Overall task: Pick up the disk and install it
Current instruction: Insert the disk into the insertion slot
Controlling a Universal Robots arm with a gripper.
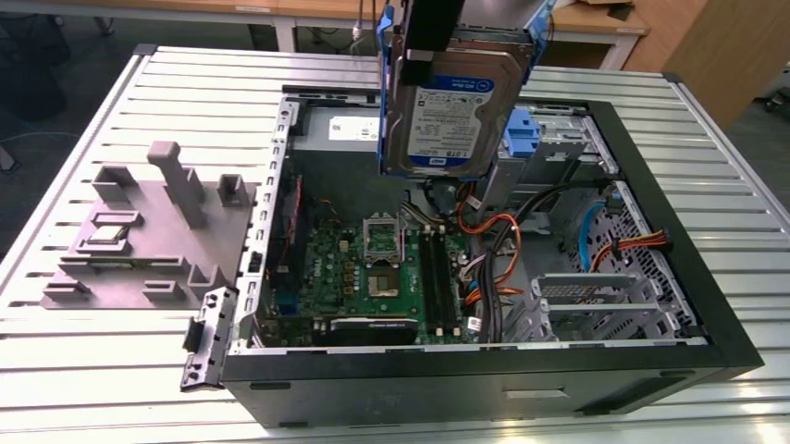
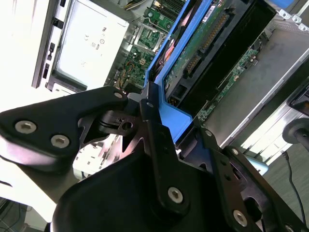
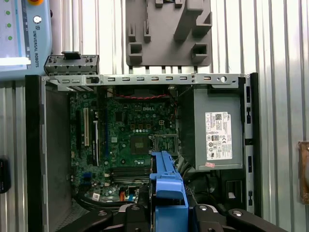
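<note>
High over the open computer case (image 1: 494,370), in the exterior view, the one gripper (image 1: 426,42) holds the one disk (image 1: 454,111) in the air, clear of everything below. The disk's long axis runs close to upright. Its labelled face is turned toward the camera, and its lower short end points down into the far half of the case. The blue carrier bracket (image 1: 387,92) runs along the disk's edge on the exterior view's left. Inside the case lie one motherboard (image 1: 370,268), one power supply (image 1: 339,129) at the far wall, and one further blue caddy (image 1: 528,129) toward the exterior view's right. One grey fixture (image 1: 148,231) sits on the slatted metal table (image 1: 111,370), to the exterior view's left of the case. In the second wrist view, the gripper (image 2: 159,113) is clamped on the blue carrier bracket (image 2: 171,116), with its black fingers (image 2: 63,121) pressed against it. The disk (image 2: 207,53) stretches lengthwise away from the gripper, with its green circuit-board side showing. The power supply (image 2: 91,43) and the motherboard (image 2: 159,17) lie beyond it. In the first wrist view, the gripper (image 3: 167,212) grips the blue carrier bracket (image 3: 166,188), which is seen end-on. Beneath it the case (image 3: 36,145) lies open, showing the motherboard (image 3: 130,140) and the power supply (image 3: 217,130). The grey fixture (image 3: 169,34) rests on the table (image 3: 280,48) just beside the case.
</note>
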